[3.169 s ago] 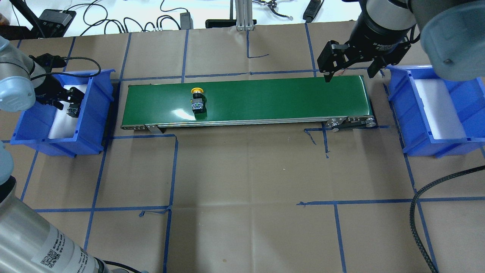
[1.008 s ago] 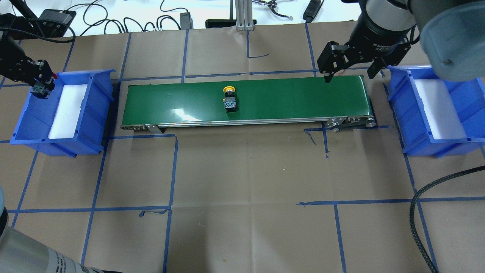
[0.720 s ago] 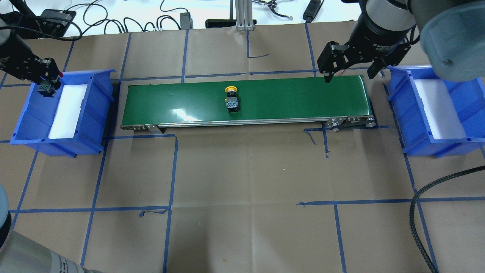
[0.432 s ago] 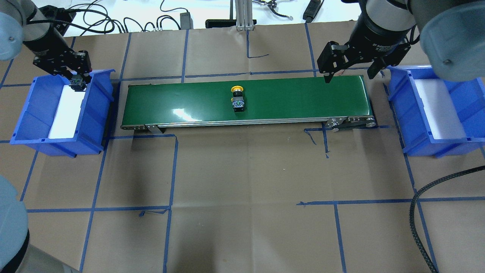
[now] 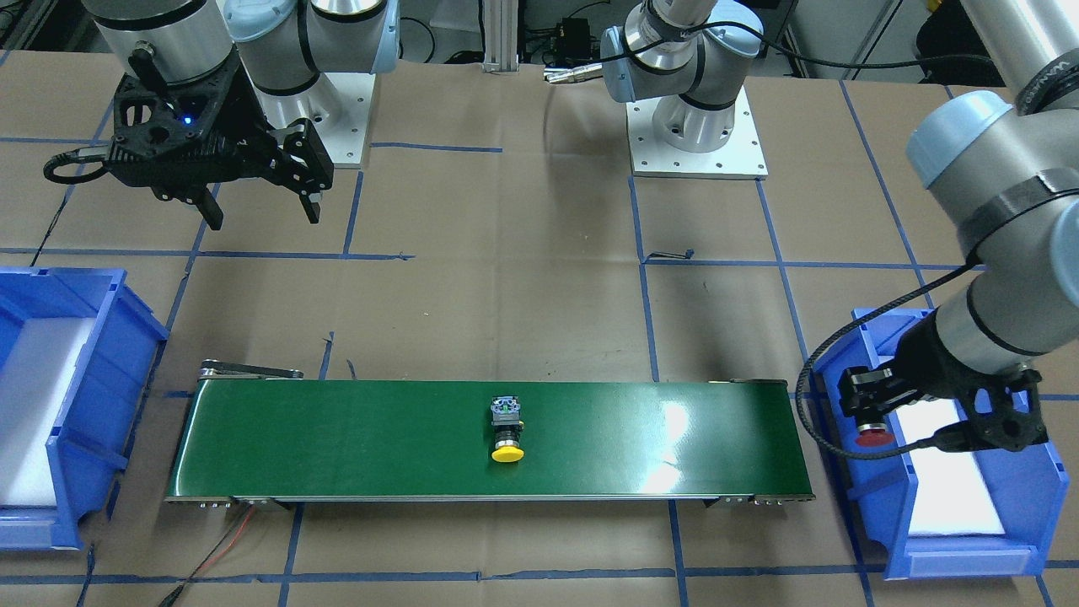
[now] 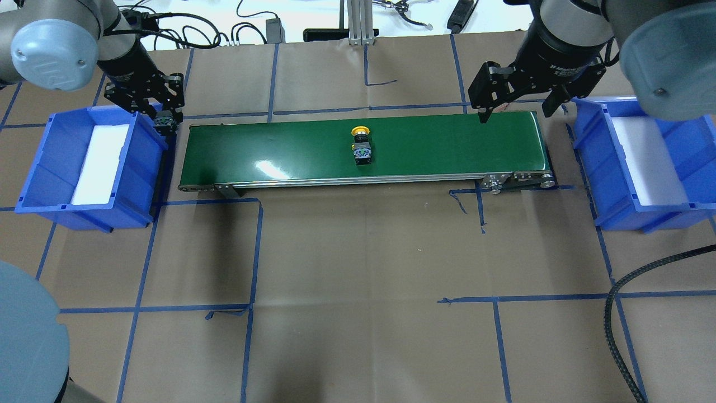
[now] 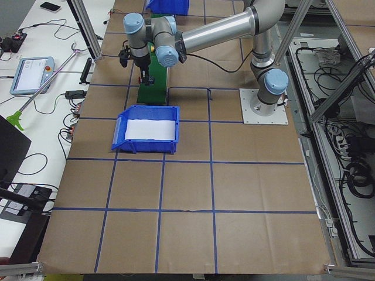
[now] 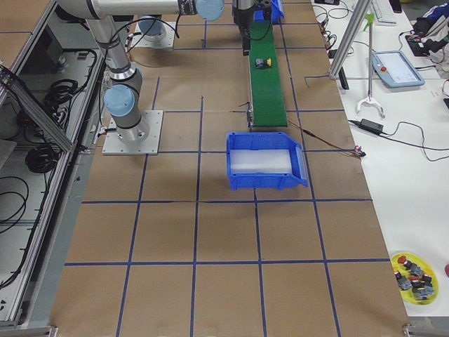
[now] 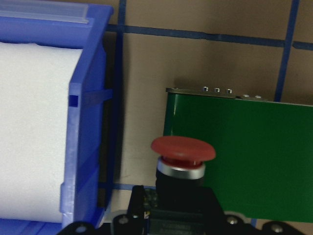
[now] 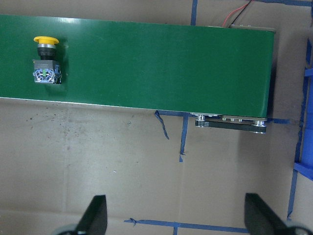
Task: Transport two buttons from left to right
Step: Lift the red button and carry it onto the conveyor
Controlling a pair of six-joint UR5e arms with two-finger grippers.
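The yellow button (image 6: 362,146) lies on its side on the green conveyor belt (image 6: 447,145), near the middle; it also shows in the front view (image 5: 507,430) and the right wrist view (image 10: 45,61). My left gripper (image 6: 163,116) is shut on the red button (image 9: 182,148), holding it above the gap between the left blue bin (image 6: 33,162) and the belt's left end. The red button's cap shows in the front view (image 5: 872,437). My right gripper (image 6: 517,109) is open and empty, hovering over the bare table in front of the belt's right part.
The right blue bin (image 6: 593,151) with a white liner stands past the belt's right end. A black cable (image 6: 615,313) loops at the front right. Cables and a metal post lie along the back edge. A yellow dish of spare buttons (image 8: 417,277) sits on the side table.
My left gripper lifted the red button out of the left bin and carried it right, toward the belt's left end. The yellow button rode rightward on the belt. The right arm stayed still.
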